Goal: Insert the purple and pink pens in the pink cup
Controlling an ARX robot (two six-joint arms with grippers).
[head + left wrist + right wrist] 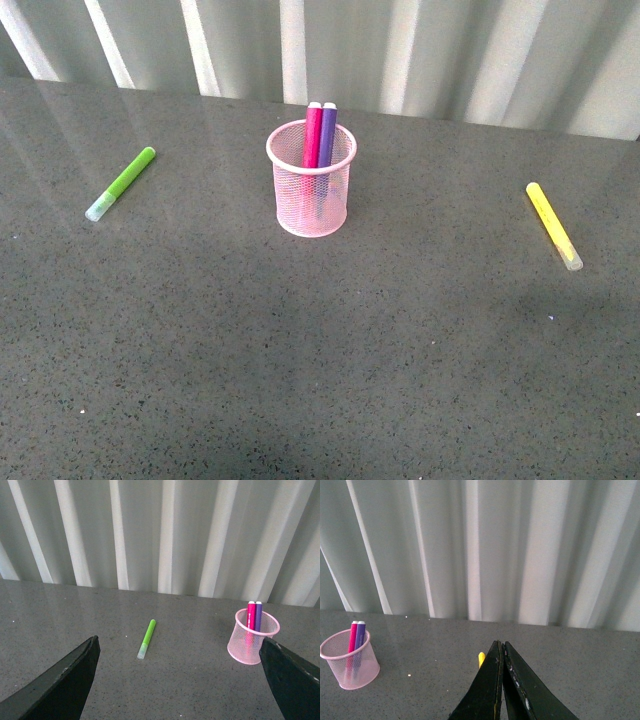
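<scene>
Front view tells me both purple and pink pens stand in the pink cup, task done; left gripper spread, right gripper pressed together, empty.

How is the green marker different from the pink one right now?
The green marker lies flat on the table, left of the cup; the pink marker stands nearly upright inside it. The green one lies alone; the pink one sits beside a purple marker. Both look similarly thick.

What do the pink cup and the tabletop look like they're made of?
Pink cup: most likely painted wire mesh, since the two pens show through its wall, with a solid rolled rim. Tabletop: dark grey speckled surface, possibly stone or laminate; its polished finish faintly reflects the curtain folds.
</scene>
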